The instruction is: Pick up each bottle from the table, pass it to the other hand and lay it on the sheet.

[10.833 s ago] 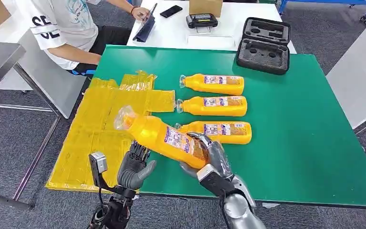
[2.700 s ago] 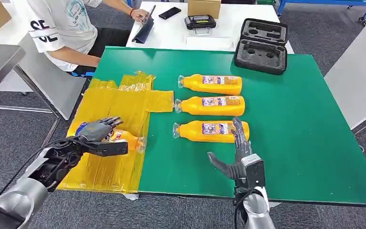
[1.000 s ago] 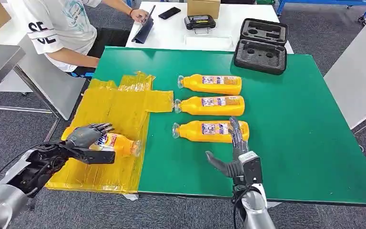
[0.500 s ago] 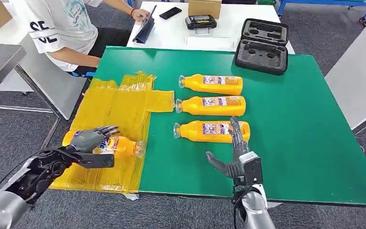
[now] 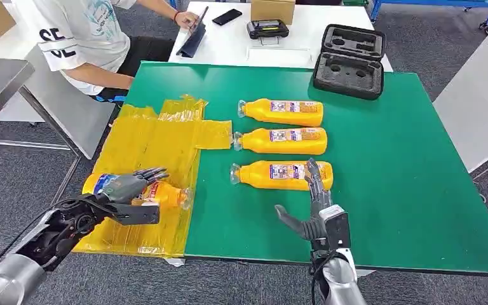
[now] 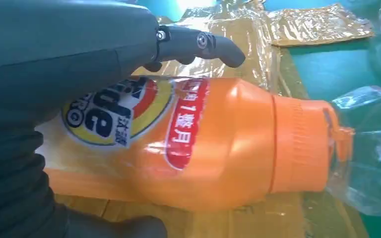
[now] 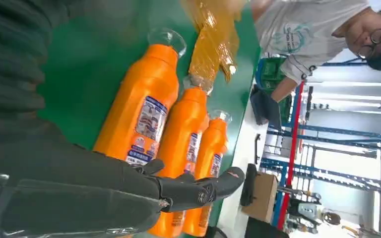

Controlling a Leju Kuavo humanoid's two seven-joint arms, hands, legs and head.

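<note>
Left hand point(image 5: 126, 188) open over bottle point(image 5: 159, 192) on yellow sheet point(image 5: 154, 146), right hand point(image 5: 311, 210) spread, holding nothing.

The bottle point(image 6: 188, 144) looks like smooth glossy orange plastic with a clear film-wrapped cap, lying on a crinkled, shiny yellow sheet point(image 5: 152, 146) that is possibly cellophane, beside the matt green table point(image 5: 394, 159) surface.

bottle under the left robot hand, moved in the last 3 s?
Yes, slightly. The bottle slid along the yellow sheet toward its near edge, with the left robot hand on it.
</note>
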